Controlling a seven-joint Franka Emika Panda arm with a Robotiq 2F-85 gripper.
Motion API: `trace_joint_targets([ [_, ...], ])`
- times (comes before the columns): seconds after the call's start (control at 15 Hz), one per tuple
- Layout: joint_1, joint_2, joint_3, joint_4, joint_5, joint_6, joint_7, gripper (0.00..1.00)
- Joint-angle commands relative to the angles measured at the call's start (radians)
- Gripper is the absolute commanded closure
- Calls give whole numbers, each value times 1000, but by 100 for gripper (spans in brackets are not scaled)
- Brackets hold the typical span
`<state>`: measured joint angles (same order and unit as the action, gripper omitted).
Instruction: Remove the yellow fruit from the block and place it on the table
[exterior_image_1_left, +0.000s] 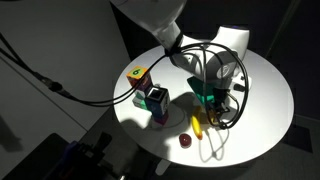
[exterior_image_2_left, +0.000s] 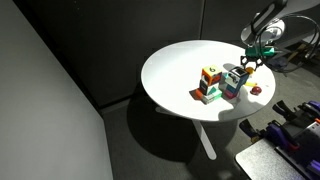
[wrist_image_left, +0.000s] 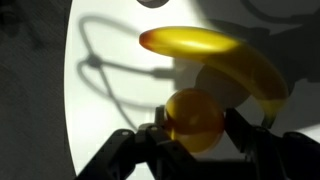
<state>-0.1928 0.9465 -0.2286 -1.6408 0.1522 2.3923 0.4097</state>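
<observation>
In the wrist view my gripper (wrist_image_left: 195, 135) is shut on the yellow fruit (wrist_image_left: 193, 118), a small round yellow-orange ball, and holds it above the white table (wrist_image_left: 100, 110), close to a long banana (wrist_image_left: 200, 45). In both exterior views the gripper (exterior_image_1_left: 210, 95) (exterior_image_2_left: 250, 62) hangs over the table, near the block (exterior_image_1_left: 137, 75) (exterior_image_2_left: 210, 76), whose top face carries a yellow-and-green mark. The fruit itself can just be made out in the second exterior view.
A second dark block with a white-framed face (exterior_image_1_left: 155, 98) stands next to the first. The banana (exterior_image_1_left: 198, 125) and a tiny dark red fruit (exterior_image_1_left: 185, 140) (exterior_image_2_left: 256, 90) lie near the table edge (exterior_image_1_left: 265, 90). Black cables loop over the table.
</observation>
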Motion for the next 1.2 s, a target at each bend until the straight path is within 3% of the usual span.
trace_joint_targets([
  [0.0, -6, 36, 8, 38, 27, 10, 16, 62],
  [0.27, -1, 52, 10, 39, 31, 14, 16, 62],
  [0.33, 0, 53, 10, 40, 31, 13, 16, 12],
  [0.4, 0, 54, 10, 40, 31, 13, 16, 12],
  [0.53, 1, 54, 9, 43, 31, 11, 14, 1],
  [1.13, 16, -18, 12, 13, 25, 9, -1, 0],
])
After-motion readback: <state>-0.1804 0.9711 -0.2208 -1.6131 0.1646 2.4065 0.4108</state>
